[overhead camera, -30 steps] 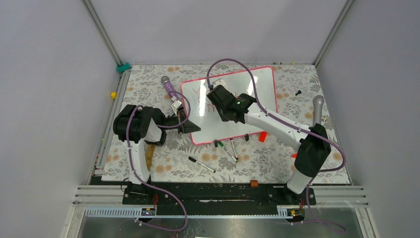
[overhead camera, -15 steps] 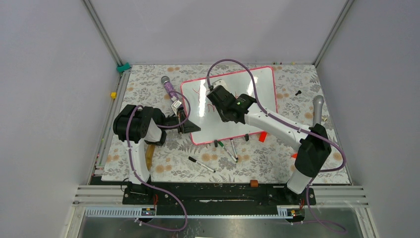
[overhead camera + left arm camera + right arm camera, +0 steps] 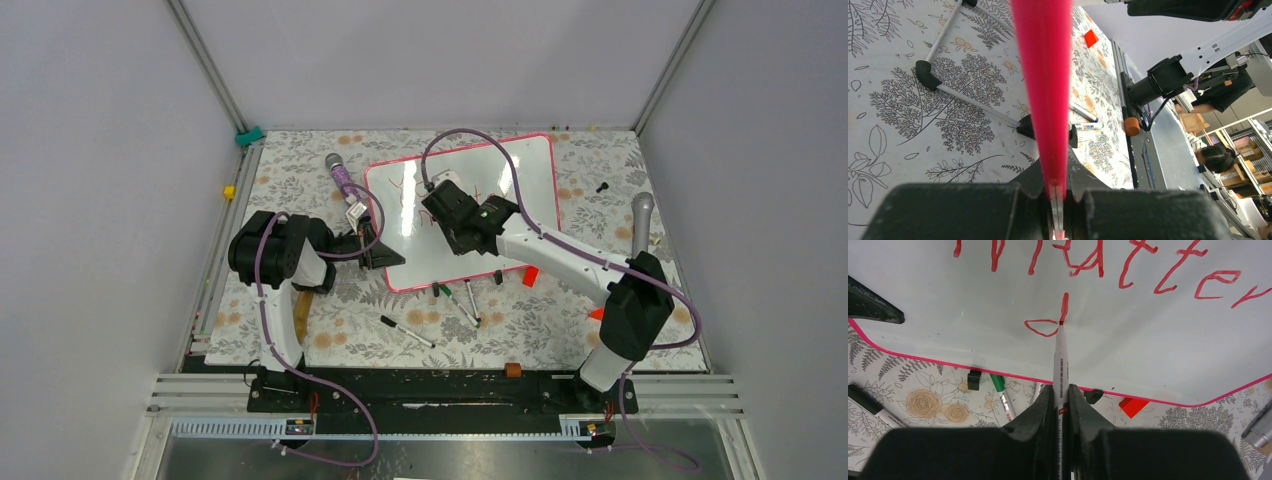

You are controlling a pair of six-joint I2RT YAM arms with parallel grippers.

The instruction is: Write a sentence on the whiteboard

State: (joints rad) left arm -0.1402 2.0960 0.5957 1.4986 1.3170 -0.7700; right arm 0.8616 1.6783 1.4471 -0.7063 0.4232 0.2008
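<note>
Floral tabletop (image 3: 300, 180), loose markers (image 3: 407, 332) beside whiteboard (image 3: 535, 175)

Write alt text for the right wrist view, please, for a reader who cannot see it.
The right tool grips a white marker, its red tip touching a red "d" on the whiteboard, beneath red handwriting reading "matter". Below the board's pink frame, spare markers and a red block lie on a floral tablecloth.

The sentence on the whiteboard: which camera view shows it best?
The right wrist view: the sentence is close, "matter" readable, a "d" begun at the marker tip. The top external view shows only tiny red strokes. The left wrist view shows just the whiteboard's pink edge, no writing.
</note>
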